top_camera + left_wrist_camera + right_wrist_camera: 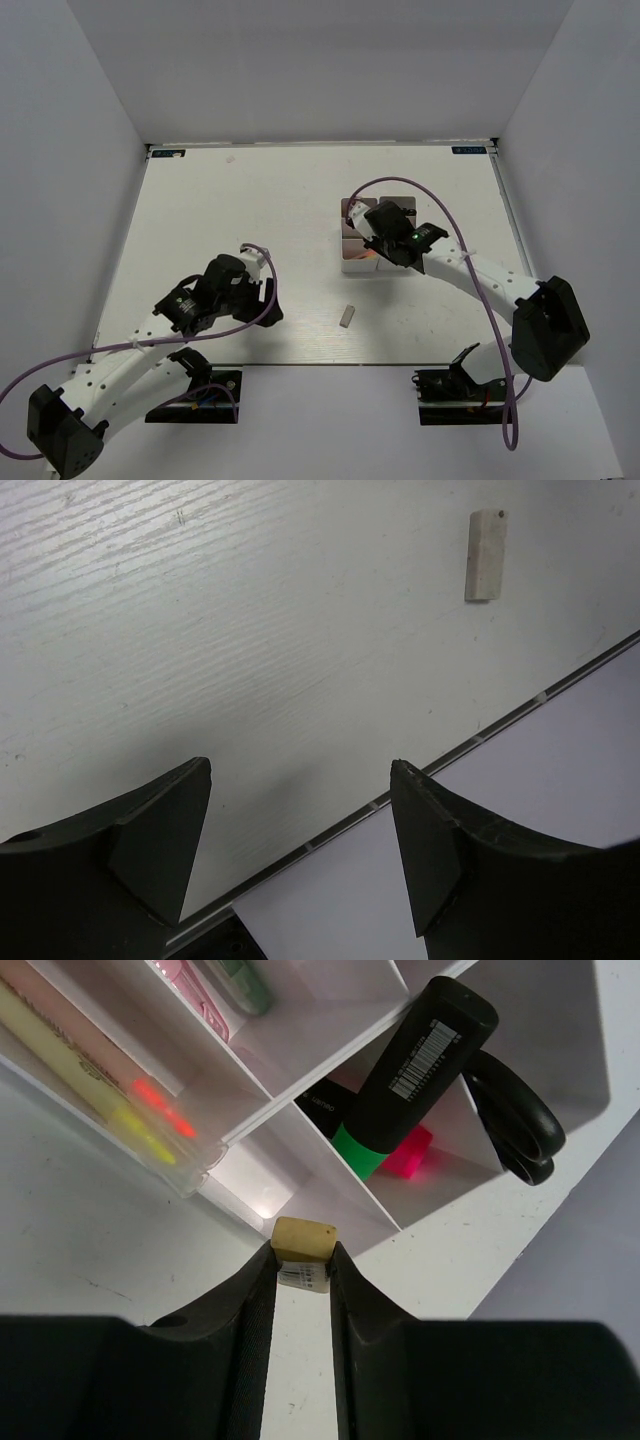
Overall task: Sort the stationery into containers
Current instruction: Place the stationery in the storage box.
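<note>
1. My right gripper (303, 1260) is clenched on a tan eraser block (305, 1236). Both fingers press its sides, and its top end stands out above the fingertips.
2. In the top view this gripper hangs over the white bins (356, 263), on the right half of the table (200, 200). From the wrist view I cannot tell whether the block is over a compartment or just outside the rim.
3. The bins are six white compartments joined together.
4. A black-green marker (405, 1070) leans tilted in one compartment, with a pink tip (410, 1152) just beside its green end.
5. The black handles of the scissors (522, 1120) are next to this marker. I cannot tell if they share one compartment.
6. Another compartment holds a pink marker (200, 1000) and a mint-green marker (243, 982).
7. A cream stick (70, 1055) lies in the compartment at the left of the wrist view.
8. My left gripper (300, 830) is released, with the fingers spread wide and only bare table between them, close to the near edge.
9. A pale eraser block (486, 555) lies flat on the table, well apart from the left fingers and near the bins.
</note>
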